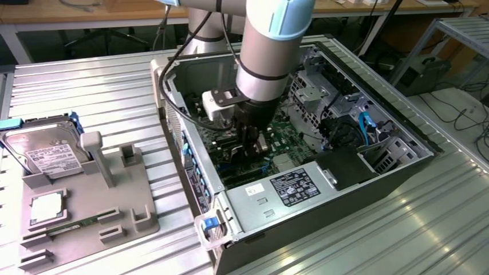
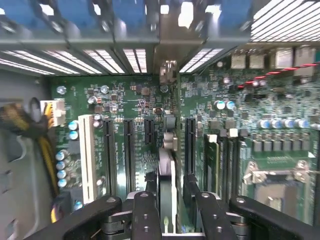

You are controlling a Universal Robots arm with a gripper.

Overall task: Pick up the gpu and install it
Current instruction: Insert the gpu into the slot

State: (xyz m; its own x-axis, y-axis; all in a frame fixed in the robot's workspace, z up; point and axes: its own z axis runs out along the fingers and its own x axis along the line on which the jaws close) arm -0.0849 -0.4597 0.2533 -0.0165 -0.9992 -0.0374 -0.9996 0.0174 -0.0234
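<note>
Reaching down into the open computer case [image 1: 397, 154], mid frame, gripper [image 2: 170, 207] fingers part open around the gpu [image 2: 166, 172], standing on edge in its motherboard [image 2: 135, 107] slot.

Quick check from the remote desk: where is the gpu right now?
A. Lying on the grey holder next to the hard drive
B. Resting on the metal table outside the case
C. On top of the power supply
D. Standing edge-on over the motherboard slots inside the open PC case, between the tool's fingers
D. The wrist view shows the gpu edge-on between the tool fingers over the motherboard slots; the exterior view shows the arm reaching into the case.
</note>
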